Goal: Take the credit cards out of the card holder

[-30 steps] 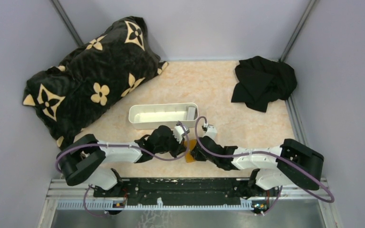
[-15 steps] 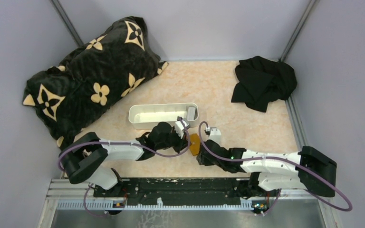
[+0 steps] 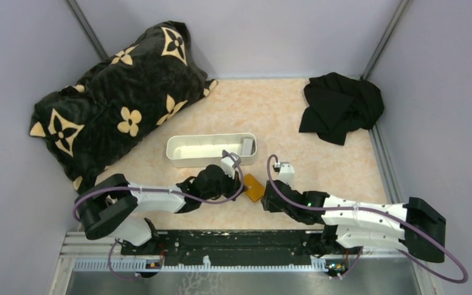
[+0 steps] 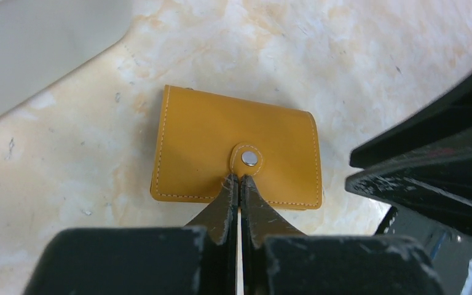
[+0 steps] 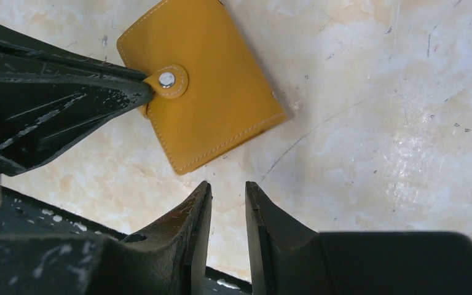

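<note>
The card holder (image 3: 254,188) is a closed orange wallet with a snapped tab, lying flat on the table between the arms. It also shows in the left wrist view (image 4: 209,147) and the right wrist view (image 5: 221,104). My left gripper (image 3: 239,178) (image 4: 239,179) is shut, its tips touching the tab just beside the snap. My right gripper (image 3: 270,198) (image 5: 228,187) is slightly open and empty, a short way off the wallet's near corner. A small grey card (image 3: 246,146) leans inside the white tray's right end. No cards show at the wallet.
The long white tray (image 3: 178,161) stands just behind the left gripper and shows in the left wrist view (image 4: 37,49). A black patterned pillow (image 3: 117,92) lies at the back left, a black cloth (image 3: 341,107) at the back right. The rail (image 3: 221,243) runs along the near edge.
The right gripper has backed off to the right, away from the wallet. The wallet has shifted up and right and now lies flat. The left gripper stays at its tab.
</note>
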Available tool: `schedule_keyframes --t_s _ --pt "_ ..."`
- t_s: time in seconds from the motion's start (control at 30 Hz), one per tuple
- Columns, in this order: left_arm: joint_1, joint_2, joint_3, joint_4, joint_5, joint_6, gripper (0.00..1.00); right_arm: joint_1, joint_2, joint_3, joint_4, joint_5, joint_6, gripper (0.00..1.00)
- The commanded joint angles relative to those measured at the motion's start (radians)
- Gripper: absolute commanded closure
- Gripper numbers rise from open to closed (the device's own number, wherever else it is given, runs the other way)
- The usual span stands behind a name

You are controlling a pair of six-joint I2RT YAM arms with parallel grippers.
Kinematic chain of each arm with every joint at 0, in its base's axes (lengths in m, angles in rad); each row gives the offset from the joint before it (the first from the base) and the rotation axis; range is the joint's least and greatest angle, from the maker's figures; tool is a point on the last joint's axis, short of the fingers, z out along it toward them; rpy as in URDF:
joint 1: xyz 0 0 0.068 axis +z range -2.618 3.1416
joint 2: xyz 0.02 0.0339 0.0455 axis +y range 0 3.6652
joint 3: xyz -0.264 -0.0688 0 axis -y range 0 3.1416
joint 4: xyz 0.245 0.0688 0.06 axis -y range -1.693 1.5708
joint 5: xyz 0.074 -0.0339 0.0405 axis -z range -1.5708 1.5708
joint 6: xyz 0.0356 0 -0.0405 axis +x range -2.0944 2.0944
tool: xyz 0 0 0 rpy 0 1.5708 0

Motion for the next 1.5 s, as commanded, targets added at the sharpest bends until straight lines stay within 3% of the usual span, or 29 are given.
schedule_keyframes --t_s 0.0,0.03,0.07,0.1,0.17,0.27,0.33,0.5,0.63,0.77,1.07,1.27,1.47 --pt "-0.065 0.010 0.004 -0.032 -0.271 -0.214 1.00 -0.004 -0.067 0.018 -0.016 0.021 0.017 0.73" --pt "-0.096 0.015 0.020 -0.062 -0.344 -0.227 1.00 -0.004 -0.076 0.017 -0.022 0.020 0.015 0.73" --pt "-0.129 0.020 0.037 -0.091 -0.410 -0.234 0.93 -0.003 -0.085 0.018 -0.028 0.021 0.011 0.73" --pt "-0.159 0.026 0.054 -0.117 -0.478 -0.242 0.69 -0.004 -0.089 0.021 -0.032 0.021 0.003 0.73" --pt "-0.204 0.029 0.077 -0.150 -0.565 -0.267 0.50 -0.003 -0.089 0.035 -0.046 0.022 -0.012 0.72" --pt "-0.223 0.032 0.084 -0.137 -0.582 -0.269 0.19 -0.003 -0.073 0.059 -0.053 0.021 -0.039 0.73" --pt "-0.223 0.029 0.088 -0.147 -0.601 -0.248 0.09 -0.004 -0.049 0.077 -0.041 0.008 -0.055 0.82" --pt "-0.171 -0.015 0.097 -0.160 -0.631 -0.122 0.09 0.007 0.024 0.078 0.076 -0.047 -0.055 1.00" --pt "-0.053 -0.014 0.108 -0.154 -0.491 -0.066 0.18 0.013 0.043 0.012 0.235 -0.098 -0.012 1.00" --pt "-0.037 0.005 0.131 -0.160 -0.483 -0.029 0.27 0.022 0.112 -0.009 0.317 -0.140 -0.004 1.00" --pt "-0.035 0.121 0.154 -0.161 -0.425 -0.046 0.30 0.053 0.296 0.009 0.432 -0.207 0.018 1.00" --pt "-0.035 0.189 0.172 -0.192 -0.406 -0.042 0.27 0.038 0.197 -0.056 0.343 -0.138 0.058 1.00" --pt "-0.041 0.228 0.203 -0.254 -0.358 -0.019 0.24 -0.080 -0.003 -0.172 0.263 -0.156 0.050 1.00"
